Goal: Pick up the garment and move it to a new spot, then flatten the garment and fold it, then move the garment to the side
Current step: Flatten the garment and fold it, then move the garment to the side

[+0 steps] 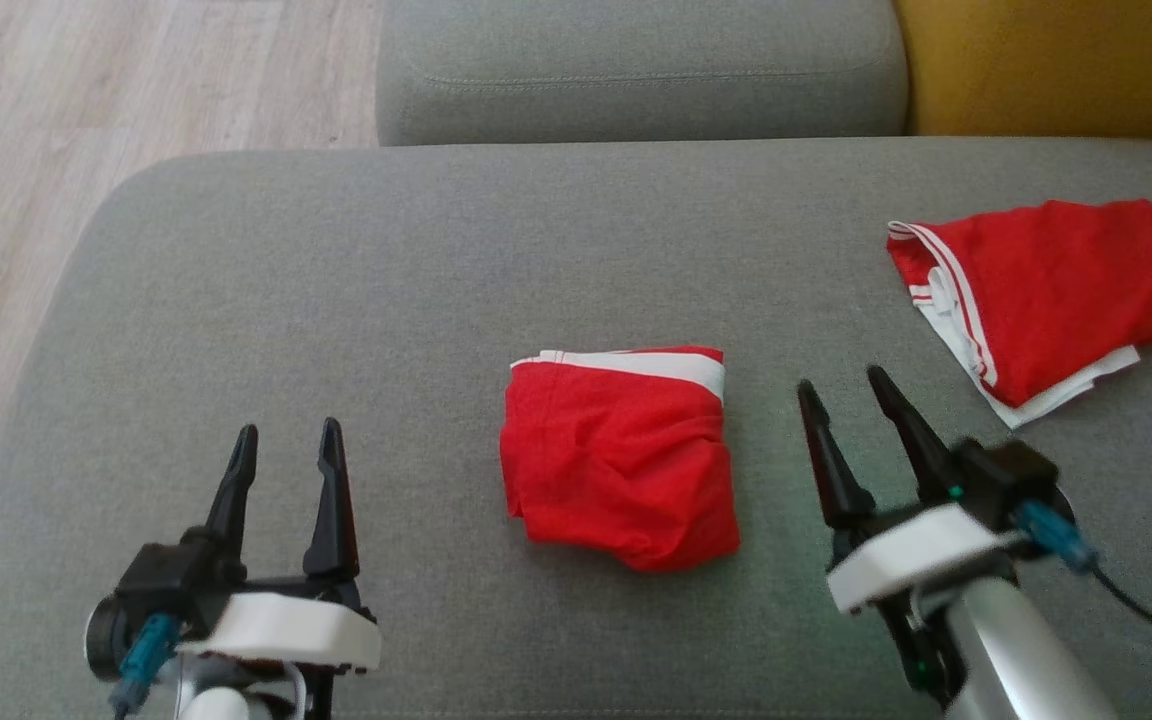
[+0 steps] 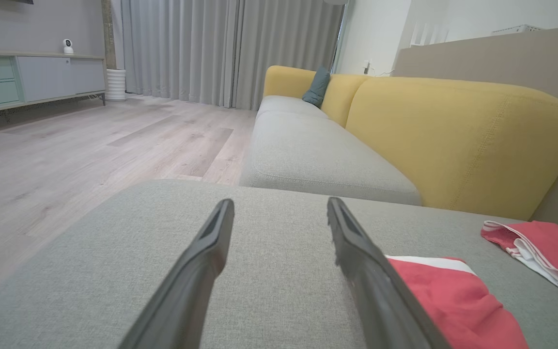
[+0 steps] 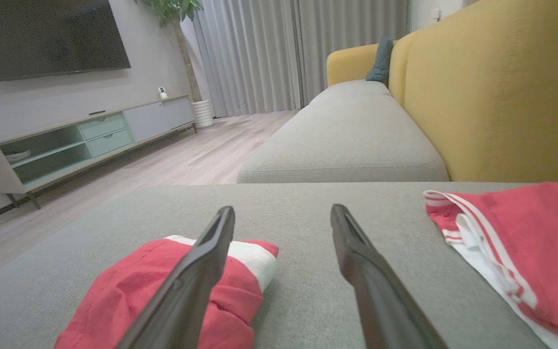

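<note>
- Between the two grippers, on the grey seat cushion (image 1: 336,300), lies the folded red garment (image 1: 621,455) — a compact bundle with a white band along its far edge.
- Off to that bundle's left, the left gripper (image 1: 289,428) has its fingers spread wide with nothing between them. It is over bare cushion, and the garment lies to its right, clearly apart from it.
- On the other side, the right gripper (image 1: 841,380) is also spread and empty, with the bundle just beside its left finger.
- Ahead and to the right of the right gripper lies a second red garment (image 1: 1046,295) with white stripes — loosely folded, near the yellow backrest (image 1: 1056,60).
</note>
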Controlling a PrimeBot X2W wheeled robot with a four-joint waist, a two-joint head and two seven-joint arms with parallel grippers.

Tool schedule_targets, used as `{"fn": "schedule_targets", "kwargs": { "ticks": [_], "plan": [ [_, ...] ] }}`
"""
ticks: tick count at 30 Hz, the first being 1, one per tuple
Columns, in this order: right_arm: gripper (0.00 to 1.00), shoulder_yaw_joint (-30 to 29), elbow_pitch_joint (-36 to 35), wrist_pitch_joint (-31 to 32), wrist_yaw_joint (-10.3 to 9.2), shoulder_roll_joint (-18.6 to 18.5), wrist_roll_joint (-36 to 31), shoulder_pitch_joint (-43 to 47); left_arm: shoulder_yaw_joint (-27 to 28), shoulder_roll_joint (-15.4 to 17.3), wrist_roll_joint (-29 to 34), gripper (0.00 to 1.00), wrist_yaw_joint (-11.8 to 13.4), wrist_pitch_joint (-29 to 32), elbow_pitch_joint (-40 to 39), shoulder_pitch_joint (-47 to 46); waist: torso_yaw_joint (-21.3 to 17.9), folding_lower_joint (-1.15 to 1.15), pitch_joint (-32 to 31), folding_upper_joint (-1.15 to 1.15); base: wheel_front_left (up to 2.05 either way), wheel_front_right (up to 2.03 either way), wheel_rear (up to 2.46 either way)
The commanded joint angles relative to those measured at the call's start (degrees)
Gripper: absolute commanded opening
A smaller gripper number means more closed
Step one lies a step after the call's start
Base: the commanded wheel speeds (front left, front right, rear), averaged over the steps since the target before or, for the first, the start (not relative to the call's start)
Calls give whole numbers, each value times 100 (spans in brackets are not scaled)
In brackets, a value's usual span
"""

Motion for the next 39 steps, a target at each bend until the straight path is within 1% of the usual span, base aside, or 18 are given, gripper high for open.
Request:
{"fn": "schedule_targets", "kwargs": {
  "ticks": [1,4,8,14,20,23,27,30,32,34,39],
  "plan": [
    [100,7,-276,-61,1,84,-63,-170,155,-12,59,100,22,-70,-205,-97,-11,0,-7,0,0,0,0],
    [100,-378,-580,-62,1,222,-326,225,199,-12,102,100,23,-70,-200,-58,-39,0,-18,0,0,0,0],
    [100,-588,-775,-62,1,282,-552,577,260,-12,174,100,18,-70,-97,20,-73,0,-15,0,0,0,0],
    [100,-635,-906,-62,1,290,-246,679,276,-12,175,100,30,-70,-39,47,-113,0,18,0,0,0,0],
    [100,-633,-907,-62,1,291,-216,623,231,-12,182,100,0,-70,-4,-12,-72,0,66,0,0,0,0],
    [100,-532,-864,-42,1,291,155,617,161,-12,182,100,-32,-70,19,-56,22,0,136,0,0,0,0],
    [100,-192,-717,127,1,291,701,521,111,-12,177,100,-62,-70,34,-125,182,0,261,0,0,0,0],
    [100,98,-445,378,1,291,1642,427,87,-12,182,100,-92,-70,74,-168,317,0,324,0,0,0,0],
    [100,238,-226,469,1,291,2042,306,57,-12,180,100,-127,-70,85,-191,408,0,367,0,0,0,0],
    [100,296,-108,485,1,291,2171,231,48,-12,179,100,-135,-70,90,-204,453,0,393,0,0,0,0],
    [100,622,503,507,1,291,2594,-153,13,-12,179,100,-164,-70,111,-279,653,0,510,0,0,0,0]
  ]
}}
